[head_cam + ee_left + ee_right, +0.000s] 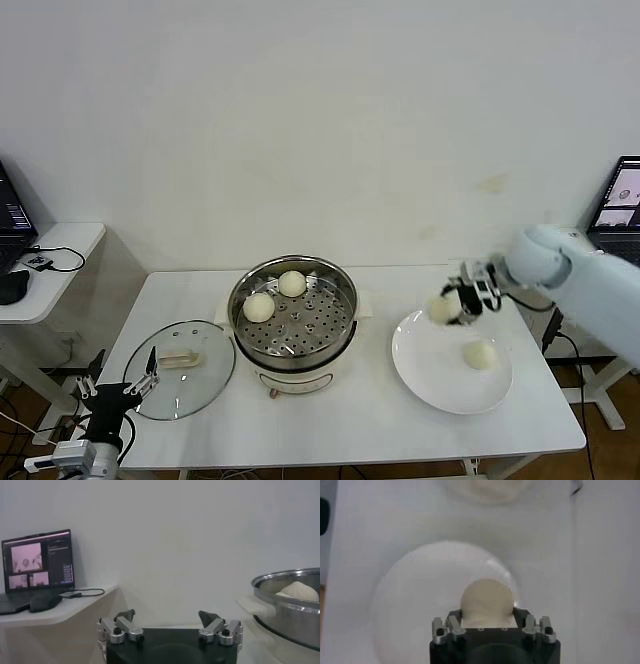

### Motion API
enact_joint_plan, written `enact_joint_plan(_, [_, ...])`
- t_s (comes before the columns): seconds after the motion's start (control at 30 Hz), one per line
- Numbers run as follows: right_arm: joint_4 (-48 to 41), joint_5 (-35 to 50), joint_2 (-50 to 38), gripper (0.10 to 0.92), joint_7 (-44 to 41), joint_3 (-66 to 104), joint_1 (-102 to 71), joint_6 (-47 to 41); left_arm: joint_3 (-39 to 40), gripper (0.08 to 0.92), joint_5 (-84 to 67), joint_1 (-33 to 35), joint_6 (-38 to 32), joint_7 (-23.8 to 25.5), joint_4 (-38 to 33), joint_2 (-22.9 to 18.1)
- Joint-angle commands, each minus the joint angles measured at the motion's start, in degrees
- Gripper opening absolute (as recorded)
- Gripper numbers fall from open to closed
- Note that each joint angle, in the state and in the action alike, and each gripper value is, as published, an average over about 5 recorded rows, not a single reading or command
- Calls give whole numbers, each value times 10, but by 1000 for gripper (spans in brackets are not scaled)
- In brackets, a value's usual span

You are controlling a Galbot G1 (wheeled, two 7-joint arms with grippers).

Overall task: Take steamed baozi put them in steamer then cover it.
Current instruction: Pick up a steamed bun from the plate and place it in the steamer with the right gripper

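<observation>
Nearest the head camera, at the lower left edge of the table (350, 420), the left gripper (118, 388) waits with its fingers spread wide and nothing between them, just beside the glass lid (180, 368) that lies flat on the tabletop. The steamer (293, 318) stands at the table's centre, uncovered, with two steamed baozi (258, 307) on its perforated tray, one toward the robot's left and one toward the back. To the right lies the white plate (440, 385), carrying one bun (480, 354) on its right half. The right gripper (462, 303) is above the plate's far-left rim with its fingers closed on a fourth bun (486, 598); in the right wrist view this bun fills the space between the fingers, with the plate beneath it. How deeply the fingers bite into the soft dough cannot be judged, since the gripper body hides the contact.

Risks from this position: the bun is smooth and rounded, so a light hold could let it slip out during the carry toward the steamer, landing on the table or plate. A firm hold could instead dent it. On release, it could fall on or roll against the two buns already inside. The lid, later, has a small handle and could be caught off-centre by the left gripper.
</observation>
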Motion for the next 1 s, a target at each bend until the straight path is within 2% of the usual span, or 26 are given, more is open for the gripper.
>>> enact_joint_plan(0.03, [-10,94,125,650,23,-106,199,-14,-1,823,0,-1,0,0,-1,-1])
enact_joint_plan(0.27, [-17,137,233,653,59,-152,213,-7,-3,823,-1,-1,-1,0,1,-4])
enact_joint_plan(0.5, [-28,129,311,653,63,-188,182,32,-10,823,-2,1,-1,0,-2,-5])
enact_joint_plan(1.0, [-95,-2,375,658,49,-257,162,248,-21,823,-6,2,-3,0,-4,-16])
